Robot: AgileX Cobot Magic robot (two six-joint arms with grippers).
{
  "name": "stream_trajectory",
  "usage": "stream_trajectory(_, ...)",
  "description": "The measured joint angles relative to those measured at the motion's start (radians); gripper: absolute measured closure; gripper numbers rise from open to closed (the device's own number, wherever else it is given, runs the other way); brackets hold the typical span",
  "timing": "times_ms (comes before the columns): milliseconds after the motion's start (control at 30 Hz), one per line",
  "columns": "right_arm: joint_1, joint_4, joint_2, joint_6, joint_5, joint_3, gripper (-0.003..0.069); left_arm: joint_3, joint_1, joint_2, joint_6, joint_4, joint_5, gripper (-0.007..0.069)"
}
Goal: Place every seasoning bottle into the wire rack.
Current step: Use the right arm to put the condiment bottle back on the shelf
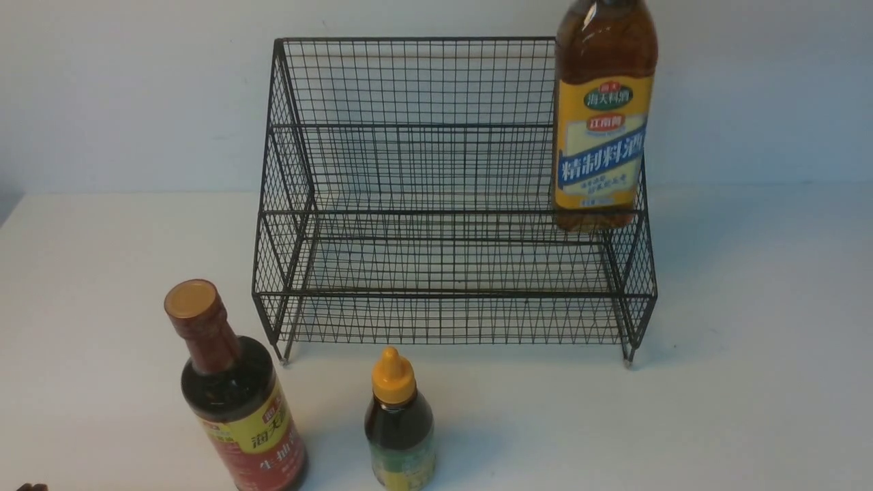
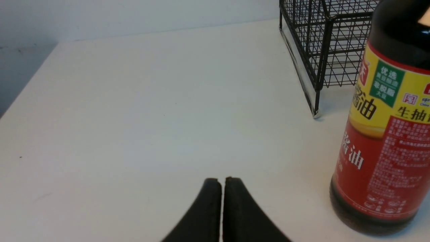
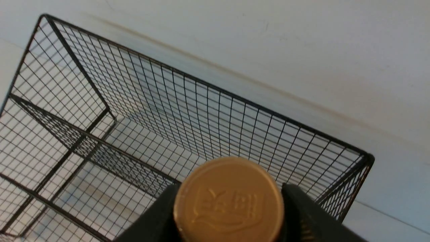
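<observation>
- The black wire rack (image 1: 450, 273) stands mid-table (image 1: 750, 341), toward the far edge.
- The right claw (image 3: 228, 201) is clenched on the tan cap of the tall amber bottle (image 1: 603, 136). The bottle is upright at the rack's right end, at the upper tier. This placement looks under way, not finished.
- The left claw (image 2: 221, 179) is pinched closed on nothing, low over the table near the dark long-necked bottle (image 1: 235, 402).
- Two bottles are left to place. The long-necked one stands toward the near left corner. The small dark bottle with the yellow nozzle (image 1: 399, 423) stands by the middle of the near edge. Both are outside the rack.
- It is unclear whether the amber bottle's base rests on the mesh or hangs just above it.
- The front view cuts off the amber bottle's top and the claw holding it.
</observation>
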Motion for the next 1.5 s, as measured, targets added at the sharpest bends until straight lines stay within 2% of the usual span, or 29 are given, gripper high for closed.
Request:
stream_trajectory(133, 0.000, -0.019, 0.003, 0.007, 0.071, 0.000, 0.0321, 0.000, 0.000, 0.000, 0.000, 0.000, 0.000, 0.0629)
stream_trajectory(400, 0.001, -0.081, 0.017, 0.119, 0.208, 0.000, 0.0321, 0.000, 0.000, 0.000, 0.000, 0.000, 0.000, 0.0629)
stream_trajectory(700, 0.001, -0.093, 0.094, 0.180, 0.164, -0.013, 0.0321, 0.000, 0.000, 0.000, 0.000, 0.000, 0.000, 0.0629)
stream_trajectory(1133, 0.001, -0.095, 0.100, 0.195, 0.155, -0.018, 0.0321, 0.000, 0.000, 0.000, 0.000, 0.000, 0.000, 0.0629)
stream_trajectory(1300, 0.001, -0.113, 0.097, 0.196, 0.154, -0.019, 0.0227, 0.000, 0.000, 0.000, 0.000, 0.000, 0.000, 0.0629)
stream_trajectory(1400, 0.001, -0.118, 0.067, 0.202, 0.157, -0.019, 0.0113, 0.000, 0.000, 0.000, 0.000, 0.000, 0.000, 0.0629)
stream_trajectory(1500, 0.001, -0.119, 0.035, 0.203, 0.157, -0.019, 0.0076, 0.000, 0.000, 0.000, 0.000, 0.000, 0.000, 0.0629)
